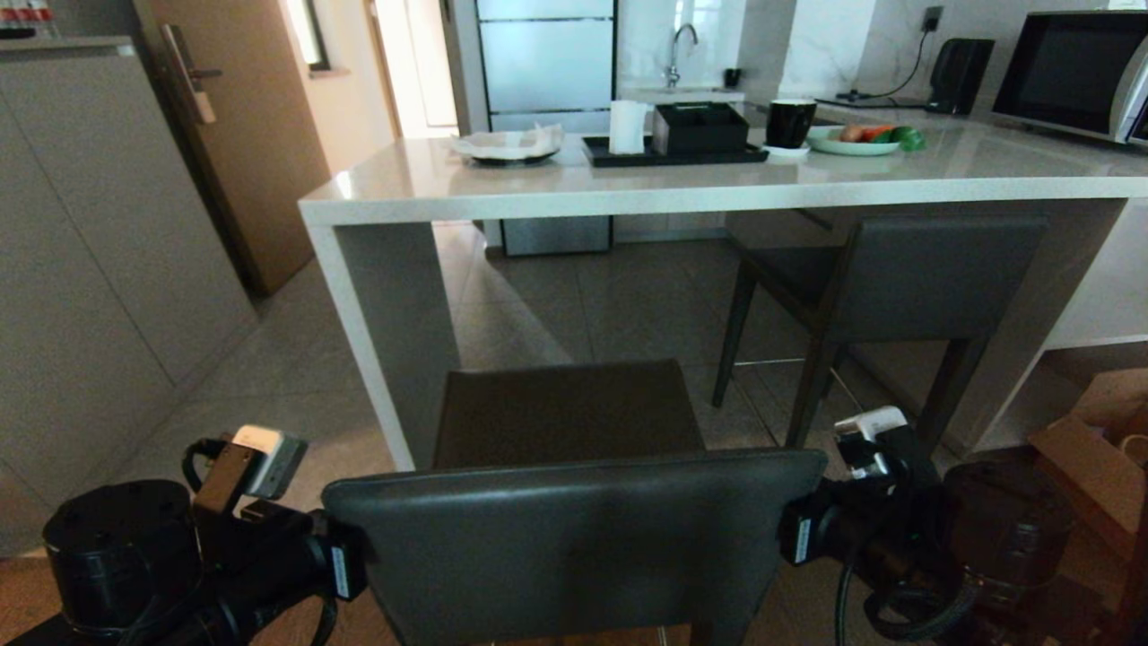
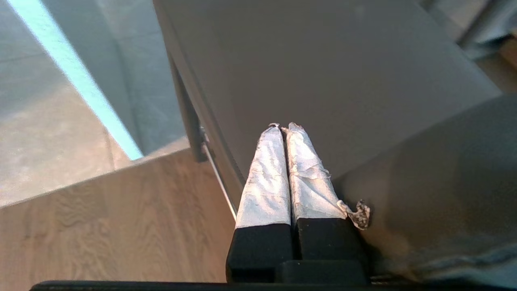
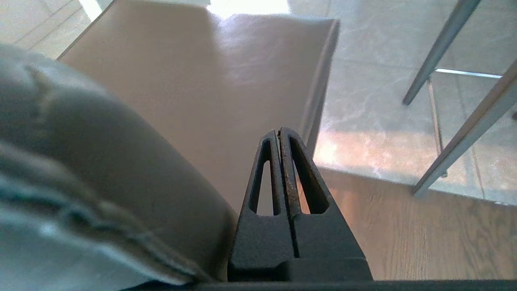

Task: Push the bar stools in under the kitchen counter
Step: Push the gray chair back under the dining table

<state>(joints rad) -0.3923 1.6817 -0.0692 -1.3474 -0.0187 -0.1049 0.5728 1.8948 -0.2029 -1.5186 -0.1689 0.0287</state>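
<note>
The near bar stool (image 1: 574, 538) stands right in front of me, its backrest toward me and its seat (image 1: 565, 413) reaching toward the kitchen counter (image 1: 717, 184). My left gripper (image 1: 345, 567) sits at the backrest's left end and my right gripper (image 1: 798, 536) at its right end. In the left wrist view the left gripper (image 2: 284, 126) is shut and empty, its white-wrapped fingers (image 2: 266, 178) over the seat (image 2: 323, 72) beside the backrest (image 2: 436, 182). The right gripper (image 3: 278, 131) is likewise shut and empty beside the backrest (image 3: 89, 161). The second bar stool (image 1: 933, 278) stands under the counter at the right.
On the counter are a black tray (image 1: 673, 154), a dark mug (image 1: 789, 121), a plate of vegetables (image 1: 861, 139) and a microwave (image 1: 1067, 72). The counter's white side panel (image 1: 368, 341) stands left of the near stool. A cardboard box (image 1: 1094, 467) lies at the right, cabinets (image 1: 90, 269) at the left.
</note>
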